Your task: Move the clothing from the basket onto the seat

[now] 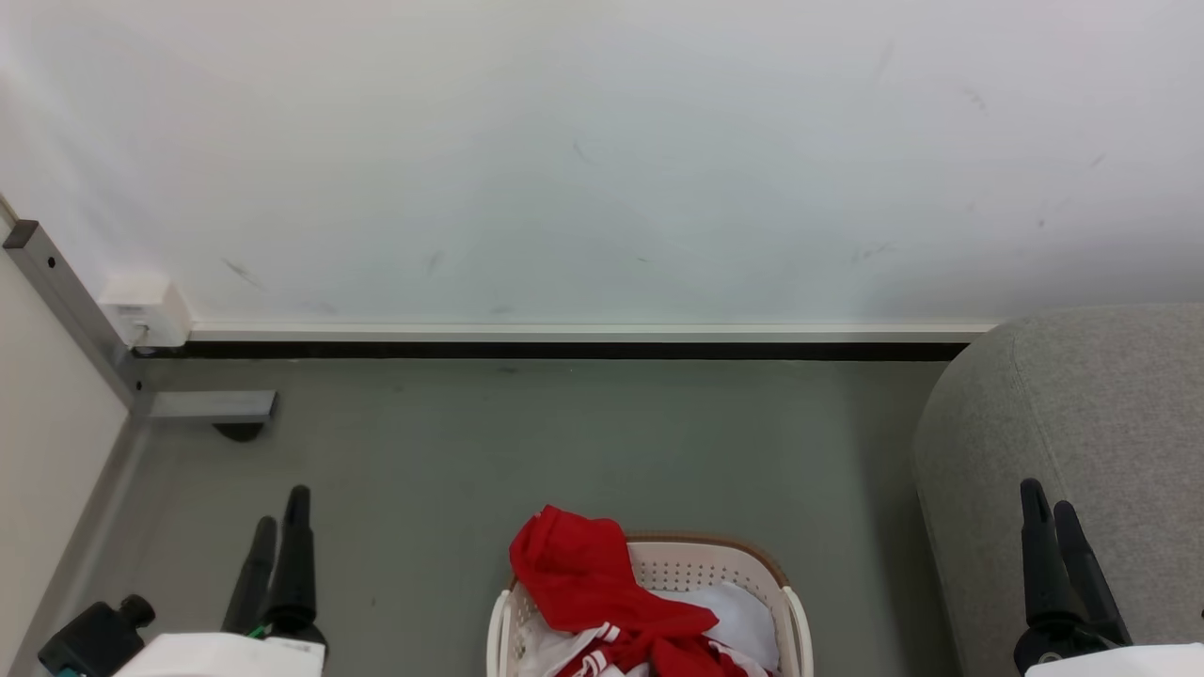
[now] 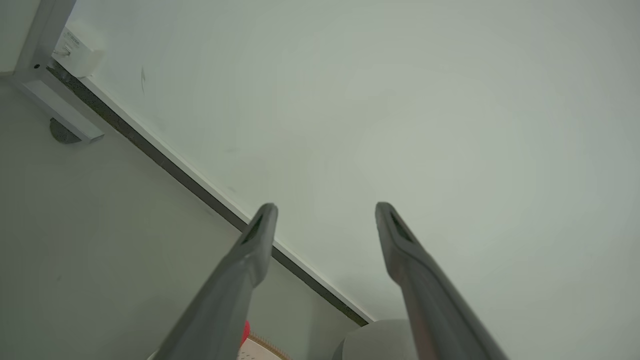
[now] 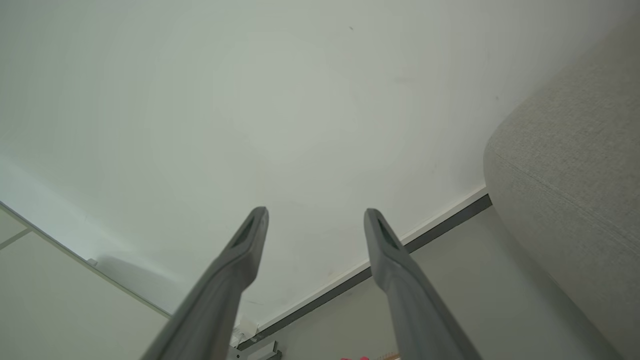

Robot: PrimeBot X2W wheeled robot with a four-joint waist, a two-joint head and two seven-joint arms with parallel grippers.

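Note:
The off-white basket (image 1: 795, 611) with a brown rim stands on the floor at the bottom centre of the head view. Red and white clothing (image 1: 583, 574) is heaped in it, and a red piece drapes over its left rim. The grey seat (image 1: 1091, 404) rises at the right, close to the basket. My left gripper (image 1: 280, 522) hovers open at the lower left, apart from the basket. My right gripper (image 1: 1052, 503) is open in front of the seat. In the left wrist view my left gripper (image 2: 325, 210) points at the wall. The right wrist view has my right gripper (image 3: 316, 214) beside the seat (image 3: 575, 165).
A white wall (image 1: 602, 160) with a dark baseboard (image 1: 564, 350) closes the far side. A metal frame post (image 1: 66, 301) with a foot and a white box (image 1: 146, 310) stand in the left corner. Grey floor (image 1: 564, 442) lies between the basket and the wall.

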